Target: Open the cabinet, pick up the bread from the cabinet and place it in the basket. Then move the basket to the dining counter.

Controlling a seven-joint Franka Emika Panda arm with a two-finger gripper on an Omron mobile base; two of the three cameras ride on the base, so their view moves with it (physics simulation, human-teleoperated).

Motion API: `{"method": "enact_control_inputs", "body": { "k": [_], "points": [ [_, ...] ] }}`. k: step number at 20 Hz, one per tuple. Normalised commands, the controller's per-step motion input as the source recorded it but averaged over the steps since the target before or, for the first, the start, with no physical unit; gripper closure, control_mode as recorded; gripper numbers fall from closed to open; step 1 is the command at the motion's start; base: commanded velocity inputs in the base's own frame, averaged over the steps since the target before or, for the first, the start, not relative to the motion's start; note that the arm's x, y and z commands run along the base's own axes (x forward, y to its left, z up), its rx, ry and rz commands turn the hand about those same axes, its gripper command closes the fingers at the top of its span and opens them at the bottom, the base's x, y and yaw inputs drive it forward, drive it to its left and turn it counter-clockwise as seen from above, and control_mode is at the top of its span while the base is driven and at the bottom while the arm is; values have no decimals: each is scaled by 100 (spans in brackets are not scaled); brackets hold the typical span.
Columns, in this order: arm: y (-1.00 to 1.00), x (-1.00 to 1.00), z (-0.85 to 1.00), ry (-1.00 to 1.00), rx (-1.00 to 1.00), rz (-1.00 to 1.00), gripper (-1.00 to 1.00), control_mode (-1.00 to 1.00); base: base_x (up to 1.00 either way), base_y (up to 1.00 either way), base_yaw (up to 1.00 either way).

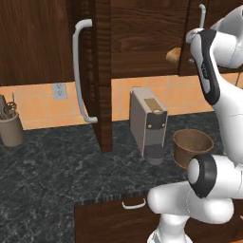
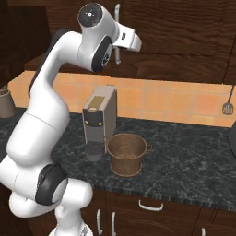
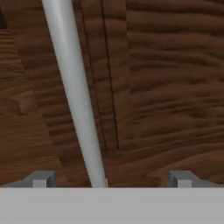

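Observation:
My gripper point(image 3: 111, 179) is open, and its two fingertips point(image 3: 41, 179) stand wide on either side of a long silver bar handle point(image 3: 74, 87) on a shut door of the dark brown cabinet point(image 3: 166, 78). They do not touch the handle. In the right base view my hand point(image 2: 130, 40) is up against that handle point(image 2: 117, 30). The cabinet's left door point(image 1: 100, 71) stands swung out over the counter. The bread point(image 1: 173, 54), a tan rounded piece, peeks out inside the cabinet, partly behind the shut right door. The round brown basket point(image 1: 192, 147) point(image 2: 126, 154) sits empty on the black counter below. The dining counter is out of view.
A grey coffee machine point(image 1: 148, 121) point(image 2: 99, 115) stands just left of the basket. A grey utensil cup point(image 1: 10, 126) sits at the far left of the black speckled counter point(image 1: 52, 175). A spatula point(image 2: 228, 105) hangs on the tiled wall at the right. Drawers point(image 1: 133, 205) run below the counter edge.

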Motion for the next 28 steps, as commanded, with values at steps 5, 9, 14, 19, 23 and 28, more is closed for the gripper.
{"method": "enact_control_inputs", "body": {
  "k": [5,9,14,19,23,28],
  "points": [
    [10,20,0,1,0,0,-100,-100,0,0,0],
    [14,23,0,0,0,0,-100,-100,0,0,0],
    [0,46,-3,0,0,0,-100,-100,0,0,0],
    [0,44,-2,-9,0,0,-100,-100,0,0,0],
    [0,26,-12,-10,0,5,100,-100,0,0,0],
    [0,30,-11,-5,1,3,100,-100,0,0,0]
  ]
}}
